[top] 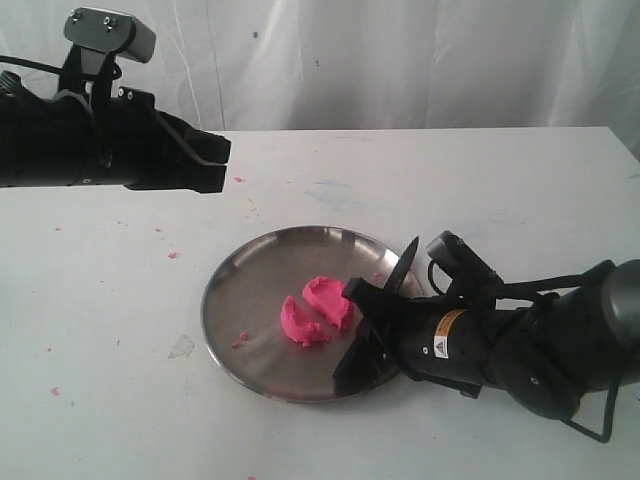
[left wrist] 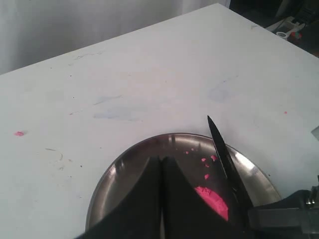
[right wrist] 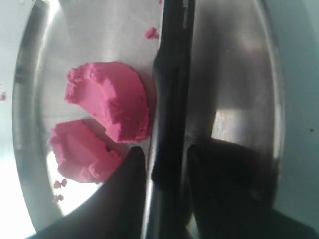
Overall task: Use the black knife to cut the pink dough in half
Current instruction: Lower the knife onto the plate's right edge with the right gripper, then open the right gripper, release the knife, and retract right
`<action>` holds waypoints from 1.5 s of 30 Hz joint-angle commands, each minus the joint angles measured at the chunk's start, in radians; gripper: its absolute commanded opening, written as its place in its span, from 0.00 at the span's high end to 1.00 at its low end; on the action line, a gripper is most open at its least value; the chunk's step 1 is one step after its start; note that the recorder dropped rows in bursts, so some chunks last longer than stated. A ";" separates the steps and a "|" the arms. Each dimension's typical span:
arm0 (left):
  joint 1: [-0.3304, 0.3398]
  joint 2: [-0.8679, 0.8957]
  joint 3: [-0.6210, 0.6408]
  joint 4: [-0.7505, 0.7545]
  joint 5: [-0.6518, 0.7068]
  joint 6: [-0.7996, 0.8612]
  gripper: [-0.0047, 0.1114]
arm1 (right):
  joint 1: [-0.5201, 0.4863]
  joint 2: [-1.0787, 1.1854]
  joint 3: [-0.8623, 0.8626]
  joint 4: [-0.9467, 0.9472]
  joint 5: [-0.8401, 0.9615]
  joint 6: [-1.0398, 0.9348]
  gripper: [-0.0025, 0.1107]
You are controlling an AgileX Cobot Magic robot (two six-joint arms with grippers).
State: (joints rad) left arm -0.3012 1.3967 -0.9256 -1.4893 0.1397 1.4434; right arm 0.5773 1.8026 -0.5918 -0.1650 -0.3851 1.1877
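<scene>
The pink dough lies as two half-lumps (top: 330, 300) (top: 300, 326) side by side near the middle of the steel plate (top: 240, 290). My right gripper (top: 372, 325) is shut on the black knife (top: 405, 262), whose pointed blade sticks up just right of the halves. The right wrist view shows the knife (right wrist: 172, 99) running between my fingers (right wrist: 124, 194), right beside the two dough halves (right wrist: 112, 99) (right wrist: 82, 152). Far off at the upper left, my left gripper (top: 215, 165) hangs shut and empty. Its wrist view shows the shut gripper (left wrist: 160, 167), the knife (left wrist: 227, 159) and part of the dough (left wrist: 214, 201).
Tiny pink crumbs lie on the plate (top: 240, 340) and about the white table (top: 172, 255). The right arm's body (top: 520, 350) lies low across the table's front right. A white curtain backs the table.
</scene>
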 commanded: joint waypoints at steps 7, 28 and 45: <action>0.000 -0.011 0.006 -0.009 0.010 -0.005 0.96 | 0.001 -0.077 0.001 -0.015 0.074 0.044 0.70; 0.000 -0.011 0.006 -0.009 0.010 -0.005 0.96 | 0.001 -0.632 0.071 -0.018 0.385 -0.254 0.82; 0.000 -0.011 0.006 -0.009 0.010 -0.005 0.96 | 0.403 -0.914 0.139 0.037 0.324 -0.986 0.98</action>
State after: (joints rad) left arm -0.3012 1.3967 -0.9256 -1.4893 0.1397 1.4434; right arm 0.9682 0.8828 -0.4549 -0.1312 0.0000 0.2316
